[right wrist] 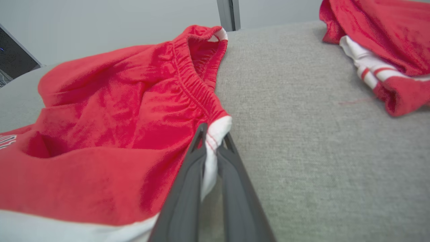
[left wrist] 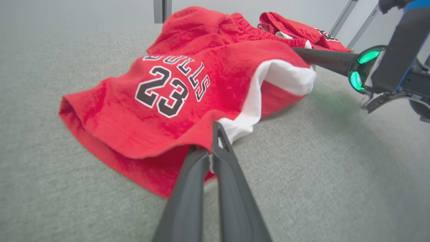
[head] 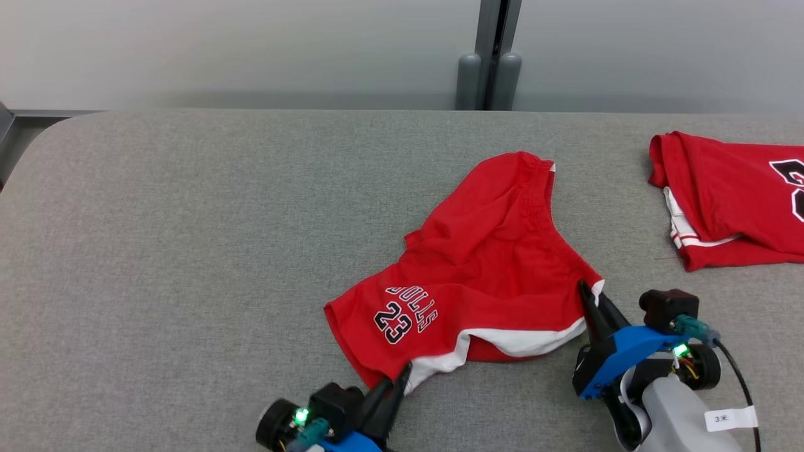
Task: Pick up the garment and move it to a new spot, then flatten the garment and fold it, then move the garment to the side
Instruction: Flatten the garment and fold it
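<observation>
The red Bulls shorts [head: 490, 251] lie rumpled on the grey counter [head: 188, 251]. The left pincer [head: 402, 375] is closed on their hem, the right pincer [head: 590, 298] on their white side trim. A red jersey [head: 735, 194] lies well apart.

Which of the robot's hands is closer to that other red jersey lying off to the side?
Right. The right hand grips a shorts corner, apart from the jersey; the left hand grips their hem, farther off.

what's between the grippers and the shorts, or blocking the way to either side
Nothing between them: left gripper and right gripper are each shut on the shorts at the edge. A red jersey lies on the table to the robot's right, in that path; leftward nothing visible blocks.
</observation>
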You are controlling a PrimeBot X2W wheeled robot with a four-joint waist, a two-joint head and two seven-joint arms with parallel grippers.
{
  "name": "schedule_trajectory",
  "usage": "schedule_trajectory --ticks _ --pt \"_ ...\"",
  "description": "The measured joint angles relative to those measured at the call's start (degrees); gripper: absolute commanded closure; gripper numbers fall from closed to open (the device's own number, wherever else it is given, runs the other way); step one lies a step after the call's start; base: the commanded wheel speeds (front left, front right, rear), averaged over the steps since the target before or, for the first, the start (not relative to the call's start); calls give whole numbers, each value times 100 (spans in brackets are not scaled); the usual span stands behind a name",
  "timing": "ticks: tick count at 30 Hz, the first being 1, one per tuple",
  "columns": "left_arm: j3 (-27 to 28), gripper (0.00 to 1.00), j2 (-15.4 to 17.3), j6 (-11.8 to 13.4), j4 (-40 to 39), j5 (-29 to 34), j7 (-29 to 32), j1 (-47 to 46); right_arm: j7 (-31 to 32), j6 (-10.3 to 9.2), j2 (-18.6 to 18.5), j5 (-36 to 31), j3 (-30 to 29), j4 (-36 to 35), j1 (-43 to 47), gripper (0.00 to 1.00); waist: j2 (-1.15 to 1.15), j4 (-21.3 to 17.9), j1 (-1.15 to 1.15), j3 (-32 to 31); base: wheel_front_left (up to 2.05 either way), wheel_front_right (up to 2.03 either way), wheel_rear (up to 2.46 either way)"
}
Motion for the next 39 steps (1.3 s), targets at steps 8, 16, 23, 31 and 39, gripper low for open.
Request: schedule_trajectory --ticks 8,16,23,31,39 --pt "525 100 169 0 -660 55 0 -530 -1 0 -78 524 110 -749 -309 100 0 -122 0 95 0 0 0" --pt "588 100 691 -2 -520 -82 0 -2937 -1 0 -118 1045 376 -424 -2457 100 0 -218 1 617 0 0 0" --pt "416 100 876 -3 -92 -577 0 -5301 -1 0 -97 1345 238 293 -4635 100 1 -276 3 1198 0 0 0" --pt "328 100 953 -3 472 -1083 0 -7186 -2 0 -74 1443 -57 510 -6153 100 1 -316 1 1466 0 0 0" --pt "160 100 985 -3 415 -1348 0 -6678 -2 0 47 1740 231 806 -5471 100 1 -345 -1 1342 0 0 0"
